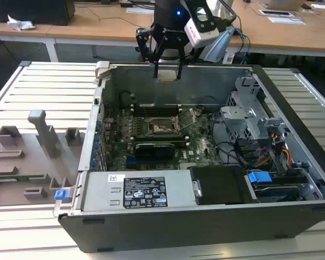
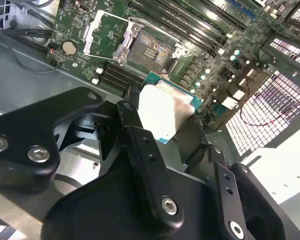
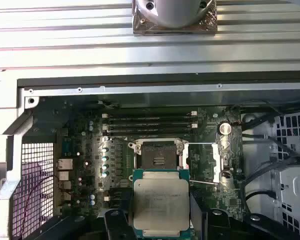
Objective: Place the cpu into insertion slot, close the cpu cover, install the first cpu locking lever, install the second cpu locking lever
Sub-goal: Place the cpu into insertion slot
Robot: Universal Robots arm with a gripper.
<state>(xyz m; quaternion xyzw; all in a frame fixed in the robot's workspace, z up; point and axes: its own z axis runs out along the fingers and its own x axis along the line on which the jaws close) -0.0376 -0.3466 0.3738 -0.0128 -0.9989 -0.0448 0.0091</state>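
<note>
One gripper [image 1: 167, 67] at upper centre of the exterior view, jaws clamped on the cpu [image 1: 167, 75], a small pale square between black fingertips. Hangs over the far wall of the open computer case [image 1: 206, 222]. Lower, mid-frame, on the green motherboard [image 1: 206, 146]: the insertion slot [image 1: 163, 127], uncovered, well apart from the chip. Toward the exterior view's left, a grey fixture tray [image 1: 21, 157] on the slatted table.

Second wrist view: black fingers [image 2: 135, 130] pressed against opposite edges of the cpu [image 2: 165, 107], silver top bright with glare, green rim showing. Beyond the chip, the insertion slot [image 2: 149, 50] with its dark pin field bare, and the cpu cover [image 2: 97, 32] swung open beside it.

First wrist view: cpu [image 3: 161, 202] held flat, metal top toward the camera, gripped on two sides. Just past it in the picture, the insertion slot [image 3: 157, 152], unfilled; the cpu cover [image 3: 217, 160] folded out to one side; long black memory slots [image 3: 150, 122] beyond the socket.
</note>
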